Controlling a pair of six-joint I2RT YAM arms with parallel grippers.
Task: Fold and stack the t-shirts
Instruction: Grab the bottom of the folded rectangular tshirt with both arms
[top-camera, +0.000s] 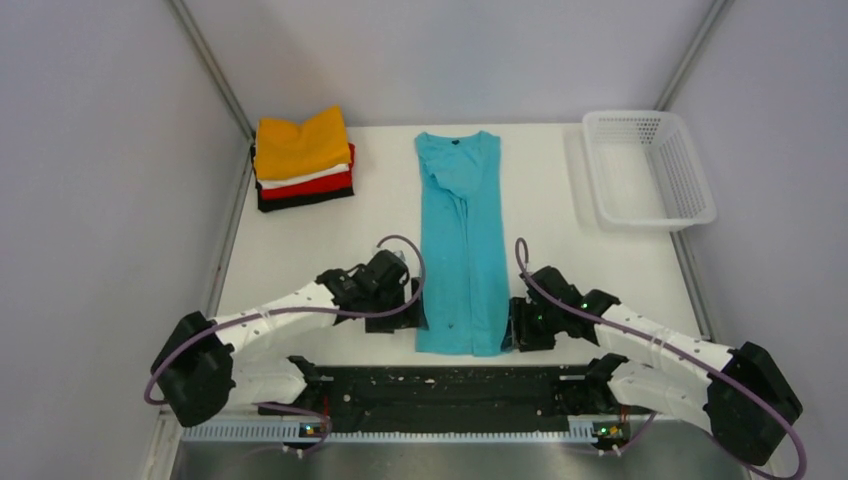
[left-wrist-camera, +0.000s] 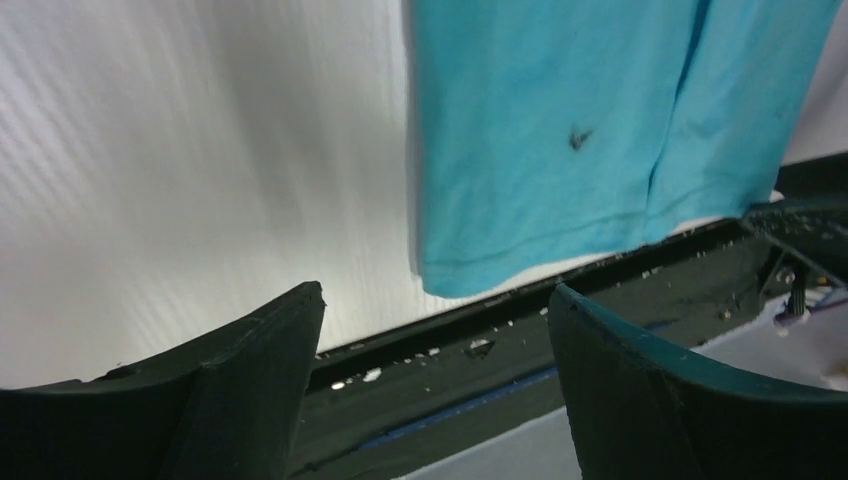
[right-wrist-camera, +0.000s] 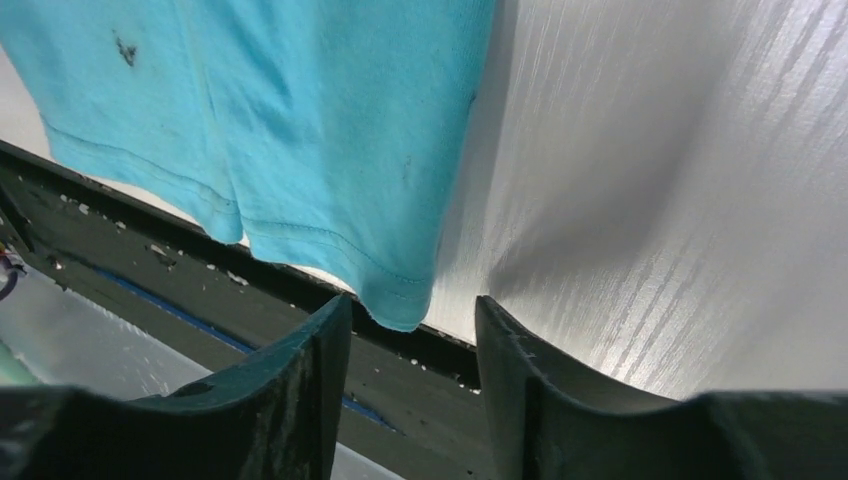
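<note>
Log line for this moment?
teal shirt: folded lengthwise, flat | left gripper: open, at near hem corner | right gripper: open, at other near corner | stack: four folded shirts, far left

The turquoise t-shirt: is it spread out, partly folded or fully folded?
Partly folded: the turquoise t-shirt lies as a long narrow strip, sides folded inward, not yet shortened lengthwise.

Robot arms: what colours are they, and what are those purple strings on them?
Each arm has white tube sections with chunky black joints; the left arm and the right arm match. The purple strings are cables looping along each arm. The left pincer and right pincer end in two dark, curved, pointed fingers each.
</note>
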